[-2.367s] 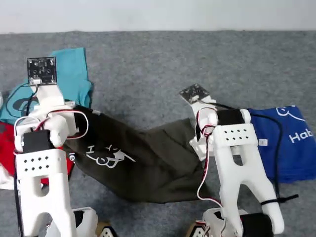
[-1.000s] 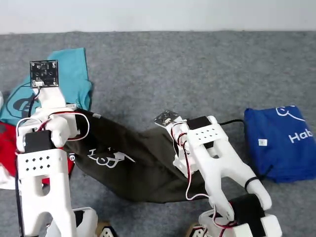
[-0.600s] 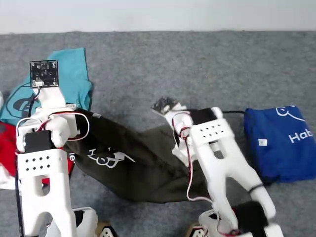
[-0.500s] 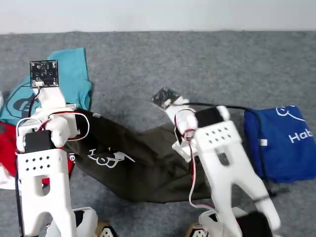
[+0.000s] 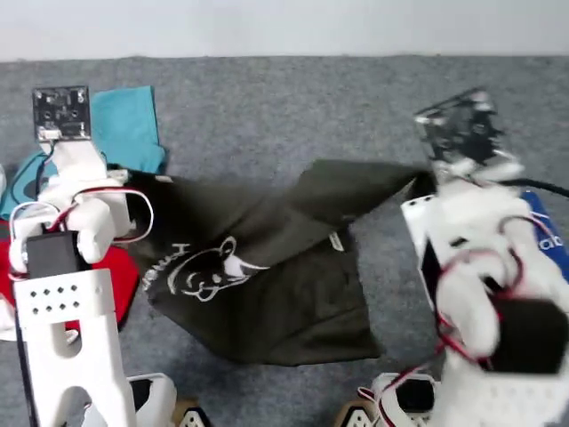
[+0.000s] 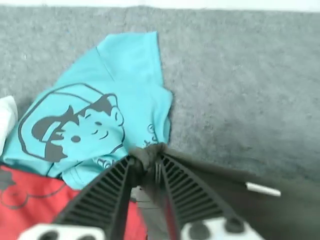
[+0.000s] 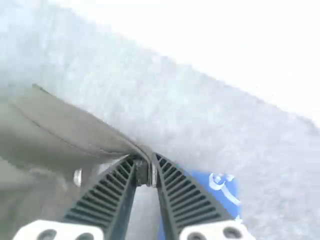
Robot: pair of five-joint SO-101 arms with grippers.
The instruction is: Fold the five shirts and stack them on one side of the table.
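Olive shirt (image 5: 267,294) reads as light, limp knit w/ no stiffness. Its nearest part lies slack on the gray desk (image 5: 293,116), and the rest rises into a stretched band btwn the two arms. Left fingers (image 6: 107,187) are clamped on a bunched wad at the shirt's left corner. Right fingers (image 7: 107,195) are pinched almost flat on a thin hem edge at its far right corner, held up off the desk. Cloth will prob. sag & drape wherever unsupported, so the best holds look like corners, hem seams or shoulders, one per arm, w/ enough tension to spread the panel flat before any fold. The thin single-layer pinch on the right seems likelier to slip than the wad. Red shirt (image 5: 120,276) lies just left of the olive shirt, touching it. Blue shirt (image 7: 210,200) sits just right of it. Teal shirt (image 6: 110,100) lies beyond the olive shirt's left corner, touching there, so dragging the olive one could pull it along.
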